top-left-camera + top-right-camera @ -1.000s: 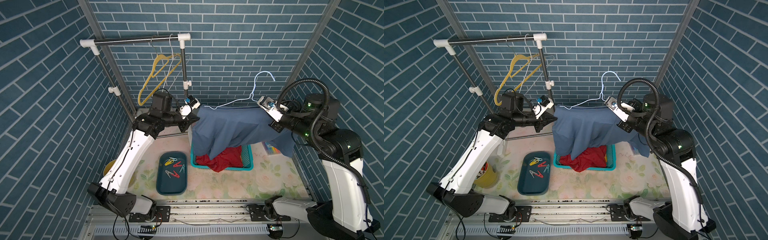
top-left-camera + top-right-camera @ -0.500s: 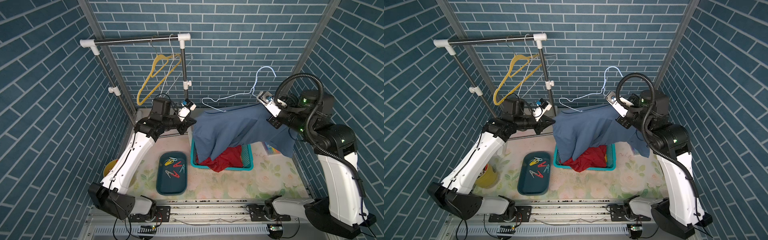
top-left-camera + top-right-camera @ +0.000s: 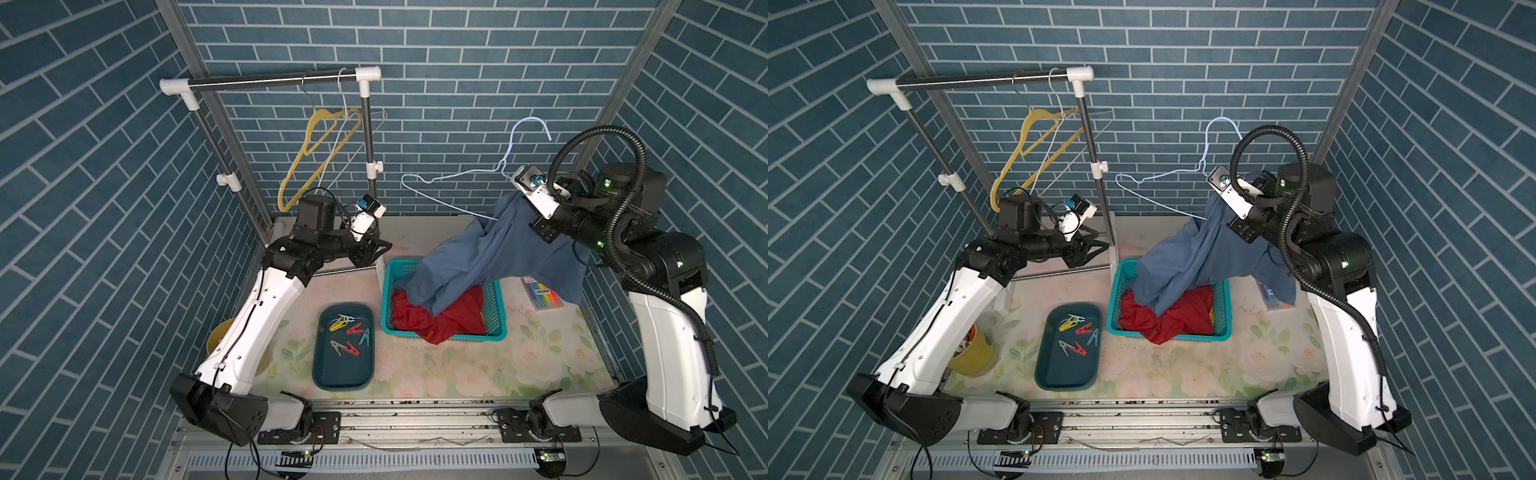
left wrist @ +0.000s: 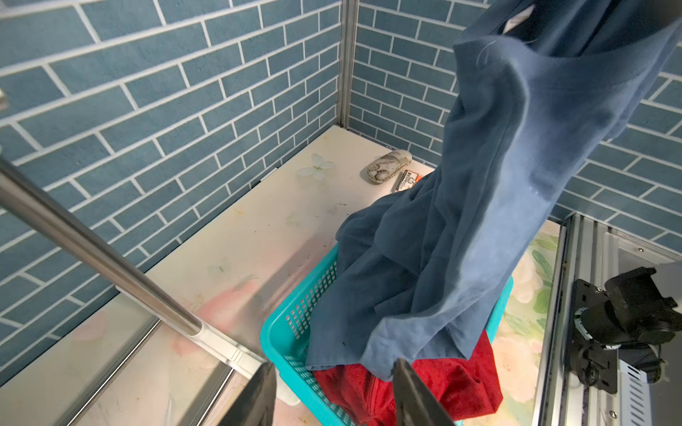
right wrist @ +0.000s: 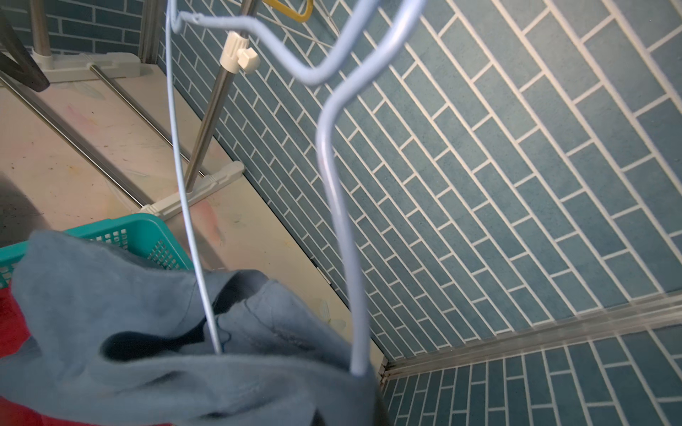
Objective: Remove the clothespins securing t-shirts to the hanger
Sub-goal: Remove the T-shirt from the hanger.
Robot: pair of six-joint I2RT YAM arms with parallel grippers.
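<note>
Plainly, the left gripper [image 4: 334, 367] has its jaws well apart and empty, low in the frame before the basket [image 4: 280, 332]; the right gripper [image 5: 363, 387], closed, pinches the wire hanger [image 5: 332, 184] under the slate blue t-shirt [image 5: 110, 295]. Only the top views show the clothespins [image 3: 347, 334] lying in the dark tray [image 3: 340, 374], lower centre.

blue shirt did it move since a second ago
Yes. The blue shirt has pulled rightward away from the rack pole, its freed end dropping into the teal basket.
</note>
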